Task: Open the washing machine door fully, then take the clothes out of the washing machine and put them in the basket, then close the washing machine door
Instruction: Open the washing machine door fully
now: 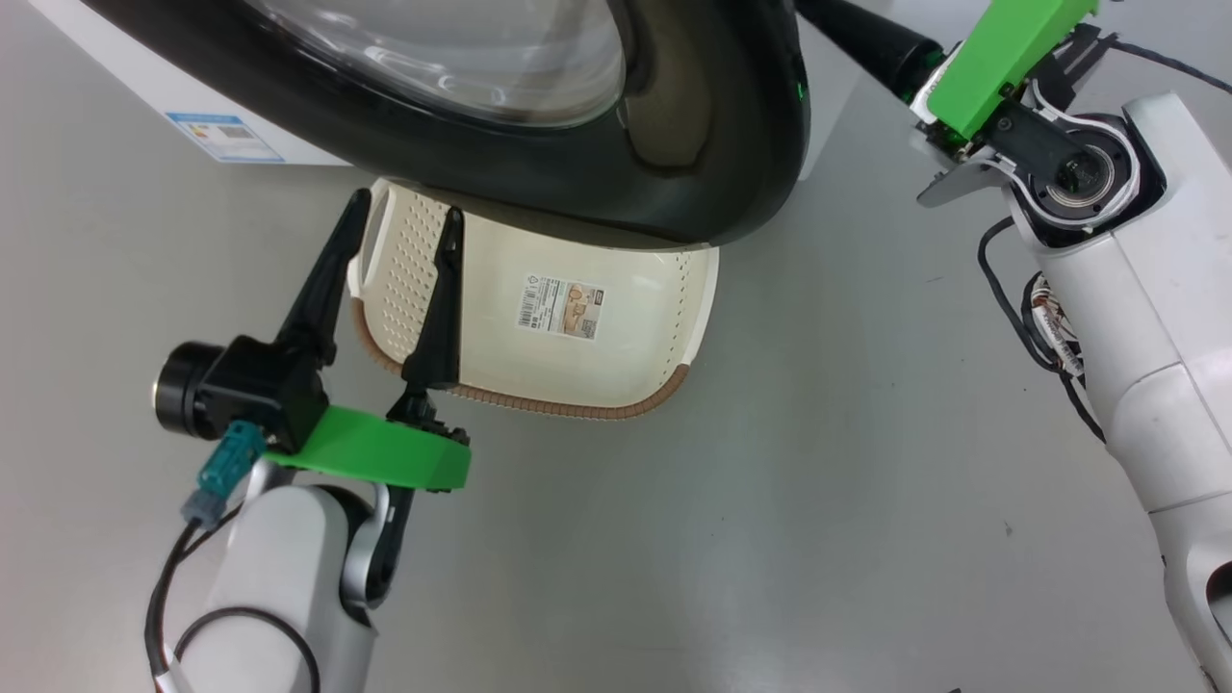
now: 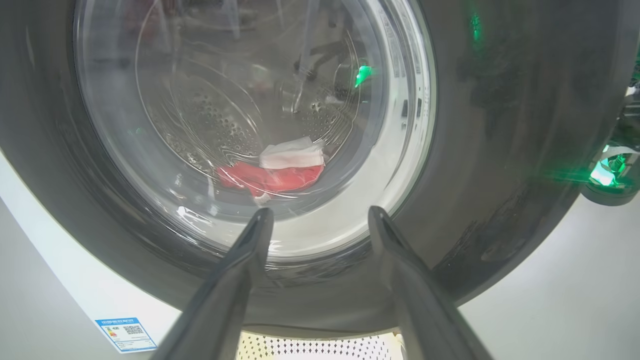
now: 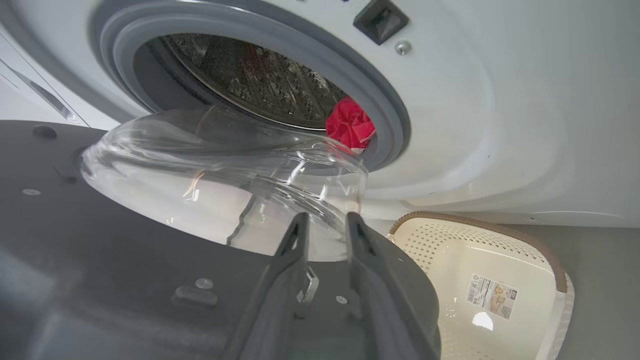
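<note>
The washing machine door [image 1: 577,183], with its glossy black rim and clear glass bowl, stands partly swung out over the cream basket [image 1: 568,409]. Red clothes [image 3: 350,125] with a white piece lie low in the steel drum of the washing machine [image 3: 475,125], and they show through the door glass as clothes [image 2: 270,177]. My left gripper [image 1: 406,207] is open and holds nothing, its fingers above the basket's left wall and pointing at the door's outer face. My right gripper [image 3: 327,220] is moving at the door's inner rim beside the glass, its fingers a narrow gap apart.
The basket [image 3: 450,260] sits on the grey floor right under the door and in front of the machine, with a paper sticker inside. A blue label [image 1: 226,137] marks the machine's lower front. My right forearm [image 1: 1059,173] reaches in from the lower right.
</note>
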Motion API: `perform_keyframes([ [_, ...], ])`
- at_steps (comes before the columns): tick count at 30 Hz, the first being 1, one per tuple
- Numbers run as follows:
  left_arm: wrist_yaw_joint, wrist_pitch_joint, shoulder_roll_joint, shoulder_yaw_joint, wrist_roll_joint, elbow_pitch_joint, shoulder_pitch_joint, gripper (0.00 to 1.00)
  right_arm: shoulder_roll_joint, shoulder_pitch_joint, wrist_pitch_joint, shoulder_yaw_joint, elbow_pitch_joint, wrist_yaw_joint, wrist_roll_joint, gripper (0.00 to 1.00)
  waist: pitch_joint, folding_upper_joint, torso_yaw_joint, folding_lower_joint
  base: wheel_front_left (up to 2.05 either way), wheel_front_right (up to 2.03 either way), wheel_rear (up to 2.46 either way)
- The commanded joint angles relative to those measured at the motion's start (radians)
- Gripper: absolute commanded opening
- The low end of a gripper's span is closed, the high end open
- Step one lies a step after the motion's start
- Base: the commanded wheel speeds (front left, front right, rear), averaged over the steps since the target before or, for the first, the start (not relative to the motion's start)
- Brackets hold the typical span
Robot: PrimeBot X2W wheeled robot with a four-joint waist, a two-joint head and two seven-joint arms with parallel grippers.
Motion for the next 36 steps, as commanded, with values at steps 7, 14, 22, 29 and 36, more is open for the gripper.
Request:
perform_keyframes([
  [7, -0.009, -0.005, 0.027, 0.047, 0.012, -0.032, 0.004, 1.0, -0.046, 0.028, -0.209, 0.059, -0.038, 0.008, -0.147, 1.0, 0.008, 0.0, -0.016, 0.0, 0.0, 0.0, 0.0],
  [14, -0.008, -0.005, 0.027, 0.056, 0.01, -0.031, 0.006, 1.0, -0.119, 0.084, -0.48, 0.162, -0.033, 0.008, -0.36, 1.0, 0.007, 0.0, -0.03, 0.0, 0.0, 0.0, 0.0],
  [22, 0.0, -0.005, 0.027, 0.069, 0.005, -0.031, 0.019, 1.0, -0.135, 0.12, -0.705, 0.204, 0.043, 0.008, -0.597, 1.0, -0.002, 0.0, -0.048, 0.0, 0.0, 0.0, 0.0],
  [29, 0.008, -0.005, 0.027, 0.074, -0.024, -0.048, 0.026, 1.0, -0.094, 0.197, -0.719, -0.034, -0.06, 0.008, -0.815, 1.0, -0.006, 0.0, -0.053, 0.0, 0.0, 0.0, 0.0],
  [36, 0.02, -0.005, 0.027, 0.062, -0.03, -0.059, 0.04, 1.0, 0.017, 0.388, -0.72, -0.246, -0.272, 0.008, -1.109, 1.0, -0.014, 0.0, -0.05, 0.0, 0.0, 0.0, 0.0],
])
